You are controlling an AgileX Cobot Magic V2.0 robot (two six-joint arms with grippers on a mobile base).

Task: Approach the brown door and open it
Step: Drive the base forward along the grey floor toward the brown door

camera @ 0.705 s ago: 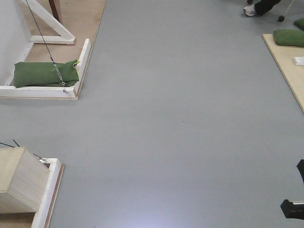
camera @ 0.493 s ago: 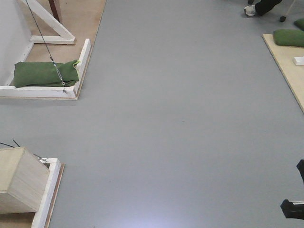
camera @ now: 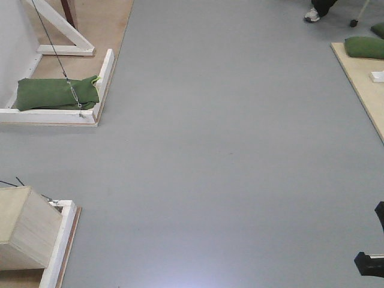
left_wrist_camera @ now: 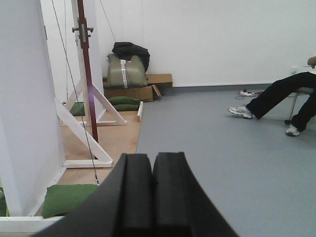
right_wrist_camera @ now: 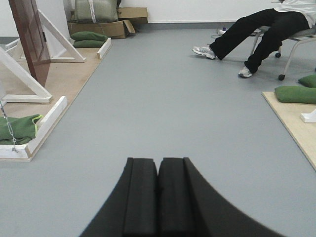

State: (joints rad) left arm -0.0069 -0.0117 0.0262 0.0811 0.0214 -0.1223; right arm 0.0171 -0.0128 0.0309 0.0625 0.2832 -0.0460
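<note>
Left end effector point(left_wrist_camera: 152, 163): pads pressed flat together with nothing between them, pointing low toward the door rig.
Right end effector point(right_wrist_camera: 158, 165): likewise closed and empty, aimed down the open floor.
Brown door point(right_wrist_camera: 29, 34): ahead and to the left, well apart from both arms. The right wrist view shows a glossy panelled face. The left wrist view sees it edge-on as a narrow red strip.
Latch plate point(left_wrist_camera: 82, 30): metal, high on the door's edge.
Handling: probably rigid and fairly heavy, moving only about its hinges. The gloss looks slippery for a flat push.
Hold: handles stick out on both sides of the door's edge. They sit level with the latch plate, and the pads would have to part first.
Frame braces point(left_wrist_camera: 81, 133): white diagonal timbers propping the door on a plywood base.
Sandbag point(camera: 54, 93): green, weighing the base down, with a thin wire point(camera: 57, 57) running across it.
Floor point(camera: 228, 150): smooth grey, bare ahead.
Plywood box point(camera: 21, 231): near left.
Seated person point(right_wrist_camera: 256, 29): far right, legs stretched out.
</note>
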